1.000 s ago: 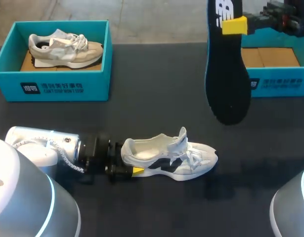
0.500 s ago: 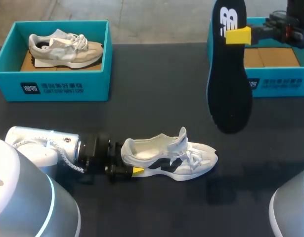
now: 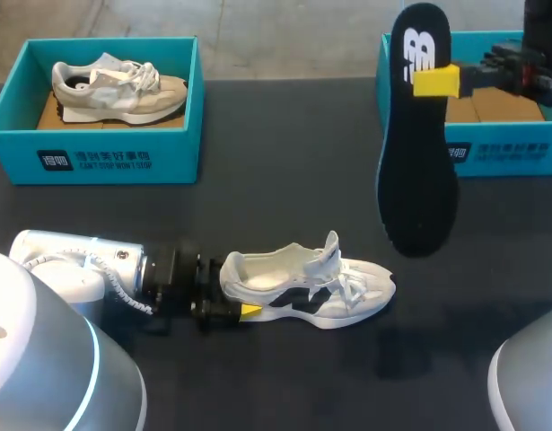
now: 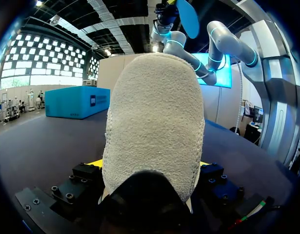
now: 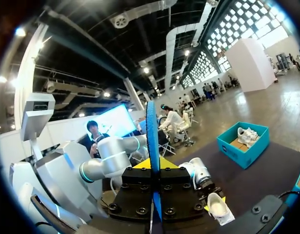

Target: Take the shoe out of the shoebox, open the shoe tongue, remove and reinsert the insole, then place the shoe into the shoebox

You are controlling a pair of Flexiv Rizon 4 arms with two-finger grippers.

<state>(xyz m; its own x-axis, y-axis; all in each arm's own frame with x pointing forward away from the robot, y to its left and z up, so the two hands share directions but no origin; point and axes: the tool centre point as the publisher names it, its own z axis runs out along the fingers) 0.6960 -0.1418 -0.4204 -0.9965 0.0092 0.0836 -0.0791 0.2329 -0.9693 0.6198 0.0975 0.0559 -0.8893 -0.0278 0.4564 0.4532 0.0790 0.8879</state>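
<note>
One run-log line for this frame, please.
left gripper: shut on shoe heel, shoe on table | right gripper: shut on insole, held upright above table

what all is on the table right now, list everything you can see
shoe: one, white with black panels, on its sole near the table's front, tongue raised
insole: one, black, hanging upright in the air before the right shoebox
left shoebox: one, teal, back left of the table, open
beige shoe: one, beige and white, inside the left shoebox
right shoebox: one, teal, back right, open, brown floor showing
table: one, black
left gripper: one, yellow tips, shut on the shoe's heel
right gripper: one, yellow tips, shut on the insole near its upper end
</note>
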